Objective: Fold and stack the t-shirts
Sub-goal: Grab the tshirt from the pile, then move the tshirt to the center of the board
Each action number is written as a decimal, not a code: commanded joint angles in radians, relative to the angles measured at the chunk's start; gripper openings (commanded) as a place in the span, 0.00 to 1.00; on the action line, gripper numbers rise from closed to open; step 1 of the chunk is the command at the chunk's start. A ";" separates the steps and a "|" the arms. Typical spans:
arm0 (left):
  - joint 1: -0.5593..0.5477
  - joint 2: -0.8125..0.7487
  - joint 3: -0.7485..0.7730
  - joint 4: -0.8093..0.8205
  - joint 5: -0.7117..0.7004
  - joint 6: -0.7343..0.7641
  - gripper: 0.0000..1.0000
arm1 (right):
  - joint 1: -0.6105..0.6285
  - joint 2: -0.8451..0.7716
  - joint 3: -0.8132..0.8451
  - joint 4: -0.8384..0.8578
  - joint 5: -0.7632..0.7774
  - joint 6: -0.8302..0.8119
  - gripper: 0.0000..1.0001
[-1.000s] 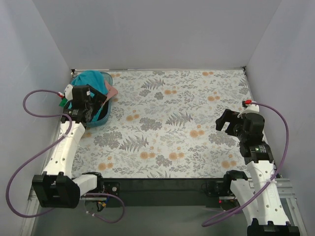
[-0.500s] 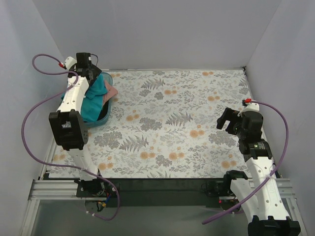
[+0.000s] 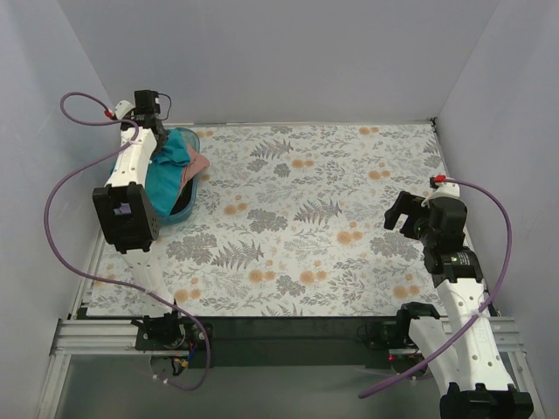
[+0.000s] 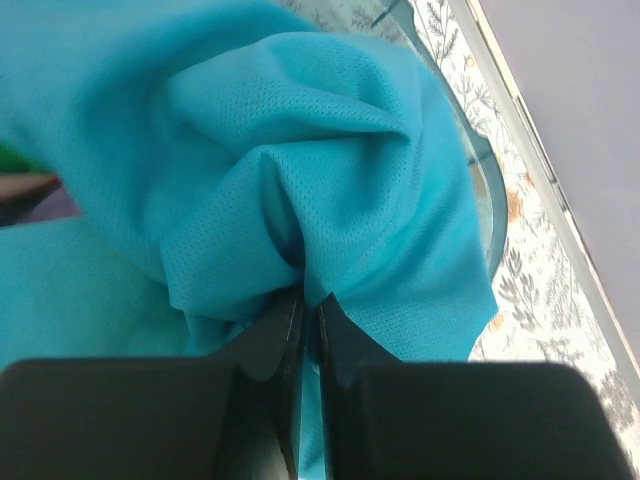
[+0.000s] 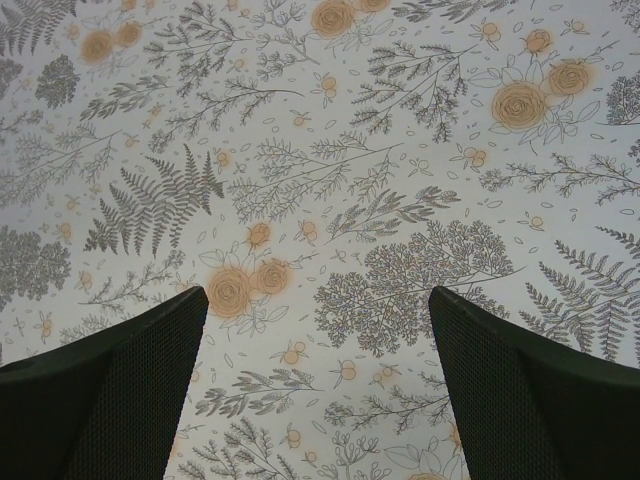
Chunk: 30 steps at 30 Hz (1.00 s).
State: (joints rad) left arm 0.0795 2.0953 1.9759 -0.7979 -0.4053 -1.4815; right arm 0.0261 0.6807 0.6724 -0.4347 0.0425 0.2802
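The teal-blue t-shirt (image 3: 164, 175) lies bunched under my left gripper (image 3: 161, 138) in the teal basket (image 3: 185, 206) at the table's far left corner. In the left wrist view the left gripper (image 4: 308, 298) is shut, with a pinched fold of the teal t-shirt (image 4: 330, 150) between its fingertips. A salmon-pink t-shirt (image 3: 199, 163) pokes over the basket's right rim. A sliver of green cloth (image 4: 8, 158) shows at the left edge. My right gripper (image 3: 400, 215) hovers open over the tablecloth at the right; the right gripper (image 5: 318, 300) has nothing between its fingers.
The basket's rim (image 4: 487, 170) curves just right of the held cloth, close to the back wall. A floral tablecloth (image 3: 306, 218) covers the table. Grey walls close in the left, back and right sides. A purple cable (image 3: 65, 183) loops off the left arm.
The left arm has swung back over the basket to the back corner. Its gripper has shut on the teal t-shirt. The right arm barely moved.
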 commanded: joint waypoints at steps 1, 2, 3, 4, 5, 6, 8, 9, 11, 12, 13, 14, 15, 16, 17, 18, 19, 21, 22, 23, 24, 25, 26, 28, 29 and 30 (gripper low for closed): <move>0.003 -0.234 -0.078 0.067 0.022 0.021 0.00 | -0.005 -0.015 0.004 0.039 -0.006 -0.019 0.98; 0.003 -0.277 -0.135 0.090 0.026 0.026 0.00 | -0.005 -0.023 0.003 0.039 -0.007 -0.019 0.98; 0.003 -0.317 -0.159 0.138 0.057 0.041 0.00 | -0.005 -0.027 0.003 0.039 -0.009 -0.018 0.98; 0.002 -0.355 -0.185 0.166 0.077 0.052 0.00 | -0.005 -0.033 0.003 0.039 -0.012 -0.019 0.98; 0.002 -0.439 -0.213 0.192 0.110 0.065 0.00 | -0.005 -0.046 0.004 0.040 -0.019 -0.019 0.98; 0.000 -0.475 -0.254 0.256 0.220 0.088 0.00 | -0.005 -0.050 0.004 0.040 -0.032 -0.019 0.98; -0.015 -0.585 -0.297 0.320 0.343 0.141 0.00 | -0.005 -0.066 0.003 0.044 -0.070 -0.019 0.98; -0.059 -0.615 -0.316 0.368 0.386 0.156 0.00 | -0.006 -0.072 0.004 0.048 -0.099 -0.019 0.98; -0.151 -0.652 -0.304 0.382 0.404 0.200 0.00 | -0.005 -0.082 0.009 0.053 -0.133 -0.019 0.98; -0.259 -0.668 -0.287 0.382 0.401 0.223 0.00 | -0.005 -0.089 0.016 0.054 -0.159 -0.018 0.98; -0.312 -0.673 -0.257 0.384 0.404 0.239 0.00 | -0.005 -0.093 0.022 0.056 -0.171 -0.016 0.98; -0.360 -0.675 -0.241 0.390 0.446 0.257 0.00 | -0.006 -0.101 0.027 0.057 -0.184 -0.016 0.98; -0.439 -0.675 -0.227 0.405 0.482 0.257 0.00 | -0.005 -0.107 0.033 0.056 -0.199 -0.016 0.99; -0.479 -0.673 -0.204 0.422 0.558 0.256 0.00 | -0.006 -0.113 0.042 0.056 -0.202 -0.016 0.98; -0.516 -0.672 -0.195 0.442 0.589 0.256 0.00 | -0.005 -0.127 0.046 0.054 -0.204 -0.018 0.99; -0.603 -0.667 -0.187 0.483 0.614 0.260 0.00 | -0.005 -0.136 0.047 0.053 -0.201 -0.019 0.98; -0.650 -0.649 -0.172 0.500 0.637 0.271 0.00 | -0.005 -0.145 0.047 0.053 -0.196 -0.019 0.98; -0.765 -0.618 -0.094 0.503 0.669 0.328 0.00 | -0.006 -0.176 0.046 0.048 -0.169 -0.019 0.99; -0.788 -0.601 -0.072 0.505 0.671 0.340 0.00 | -0.005 -0.187 0.046 0.044 -0.155 -0.019 0.98; -0.799 -0.598 -0.052 0.505 0.671 0.342 0.00 | -0.006 -0.205 0.050 0.036 -0.138 -0.018 0.98; -0.804 -0.598 -0.055 0.506 0.654 0.345 0.00 | -0.006 -0.213 0.055 0.012 -0.107 -0.019 0.98; -0.804 -0.603 -0.067 0.508 0.611 0.346 0.00 | -0.006 -0.220 0.061 -0.002 -0.092 -0.019 0.98; -0.804 -0.619 -0.128 0.512 0.550 0.348 0.00 | -0.005 -0.237 0.072 -0.018 -0.076 -0.022 0.98; -0.804 -0.644 -0.223 0.525 0.290 0.342 0.00 | -0.006 -0.250 0.081 -0.056 -0.047 -0.024 0.98; -0.802 -0.661 -0.320 0.522 0.201 0.333 0.00 | -0.005 -0.254 0.091 -0.085 -0.008 -0.023 0.98; -0.801 -0.669 -0.378 0.516 0.031 0.316 0.00 | -0.006 -0.254 0.096 -0.102 0.008 -0.022 0.97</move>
State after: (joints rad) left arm -0.7380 1.4757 1.7420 -0.2802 0.0307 -1.1667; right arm 0.0261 0.4370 0.7155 -0.4786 -0.0338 0.2760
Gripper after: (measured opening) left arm 0.036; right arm 0.981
